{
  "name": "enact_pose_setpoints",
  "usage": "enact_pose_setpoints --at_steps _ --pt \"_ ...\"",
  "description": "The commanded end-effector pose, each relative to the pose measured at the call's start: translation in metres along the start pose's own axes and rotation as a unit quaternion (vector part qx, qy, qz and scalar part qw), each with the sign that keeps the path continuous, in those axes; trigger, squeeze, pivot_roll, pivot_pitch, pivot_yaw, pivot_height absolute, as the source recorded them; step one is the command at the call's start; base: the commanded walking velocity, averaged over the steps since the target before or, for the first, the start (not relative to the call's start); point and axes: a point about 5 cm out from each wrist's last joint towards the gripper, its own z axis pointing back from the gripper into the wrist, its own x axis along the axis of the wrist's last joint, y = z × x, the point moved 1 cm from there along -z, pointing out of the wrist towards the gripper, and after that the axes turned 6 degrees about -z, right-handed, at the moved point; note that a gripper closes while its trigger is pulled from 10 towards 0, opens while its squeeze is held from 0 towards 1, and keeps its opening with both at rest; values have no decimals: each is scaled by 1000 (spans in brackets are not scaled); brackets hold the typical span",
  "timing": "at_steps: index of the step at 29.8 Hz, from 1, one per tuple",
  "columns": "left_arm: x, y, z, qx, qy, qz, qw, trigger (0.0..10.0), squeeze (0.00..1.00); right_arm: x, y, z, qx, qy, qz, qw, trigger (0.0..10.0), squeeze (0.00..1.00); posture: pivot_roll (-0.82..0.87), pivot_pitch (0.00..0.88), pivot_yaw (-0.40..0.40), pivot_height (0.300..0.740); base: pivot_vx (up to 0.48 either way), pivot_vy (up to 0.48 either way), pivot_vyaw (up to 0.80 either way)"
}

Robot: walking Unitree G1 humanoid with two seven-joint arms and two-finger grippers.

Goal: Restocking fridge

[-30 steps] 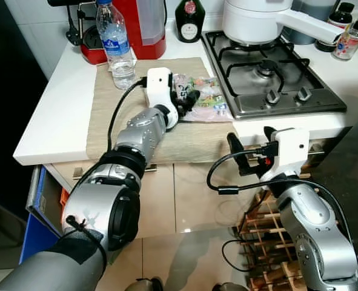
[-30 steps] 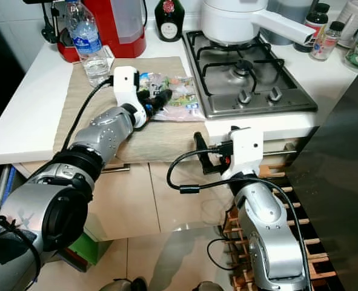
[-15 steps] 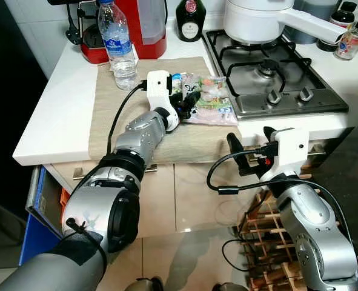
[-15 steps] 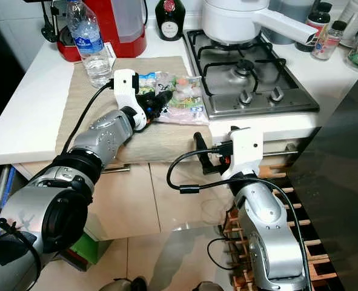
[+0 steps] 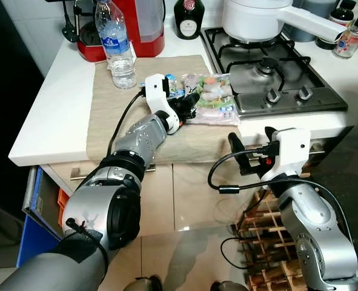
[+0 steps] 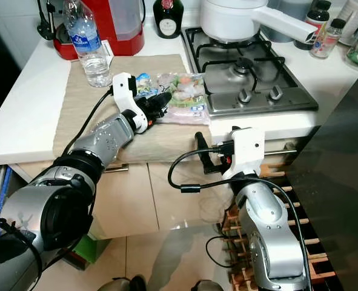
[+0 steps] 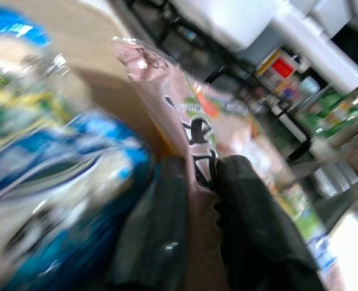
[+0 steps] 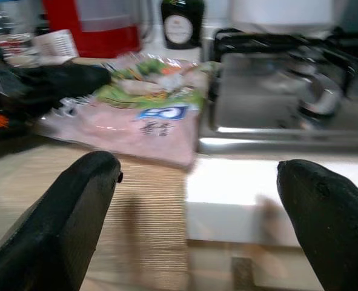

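A pink and clear food packet (image 5: pixel 214 102) with vegetables printed on it lies on the beige mat (image 5: pixel 106 109), against the gas hob (image 5: pixel 275 73). A second packet with blue print (image 5: pixel 174 91) lies beside it. My left gripper (image 5: pixel 189 104) reaches across the mat. In the left wrist view its fingers (image 7: pixel 251 224) are shut on the near edge of the pink packet (image 7: pixel 191 121), with the blue packet (image 7: pixel 57 170) blurred alongside. My right gripper (image 5: pixel 251 140) hangs open in front of the counter edge below the hob, its fingertips (image 8: pixel 76 212) wide apart with nothing between them.
A water bottle (image 5: pixel 115 45), a red machine (image 5: pixel 139 24) and a dark bottle (image 5: pixel 189 12) stand at the back of the counter. A white pot (image 5: pixel 257 18) sits on the hob. A wooden wine rack (image 5: pixel 269 236) stands on the floor at the right, a blue crate (image 5: pixel 36 218) at the left.
My left gripper has turned slightly, almost in place. The camera has shifted a little. The right arm has not moved.
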Motion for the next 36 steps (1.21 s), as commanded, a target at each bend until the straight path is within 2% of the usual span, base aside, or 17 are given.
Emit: enact_pose_setpoints --at_steps 1,6,11,18,21,22,23,27,36 --pt "23 -9 -4 -29 -35 -9 999 0 0 1 -2 -3 -4 2 -15 1000 10000 878 -282 80 55 740 0 0 0" --pt "48 -21 -5 -73 -81 -20 994 0 0 6 -6 -7 -8 -4 -17 1000 10000 878 -277 77 51 740 0 0 0" --pt "60 -23 -2 -93 -106 -55 988 0 0 5 -9 -9 -19 -6 -25 999 10000 878 -273 74 49 740 0 0 0" --pt "58 -18 3 -91 -98 -102 986 0 0 5 -12 -10 -26 -4 -30 999 10000 878 -266 73 46 740 0 0 0" --pt "52 -10 3 -51 -69 -155 984 118 0 5 -12 -11 -26 -4 -30 999 10000 878 -266 73 46 740 0 0 0" --pt "53 -4 4 -17 -64 -191 979 4588 20 6 -12 -11 -29 -7 -29 999 10000 878 -266 73 46 740 0 0 0" --pt "53 -1 5 -5 -62 -202 977 10000 1000 6 -13 -11 -32 -10 -26 999 10000 878 -264 73 45 740 0 0 0" --pt "49 1 5 -5 -53 -210 976 10000 1000 9 -15 -10 -40 -18 -13 999 10000 878 -265 74 47 740 0 0 0" --pt "38 3 2 5 -25 -173 985 10000 1000 7 -12 -8 -39 -17 -16 999 10000 878 -279 69 55 740 0 0 0"
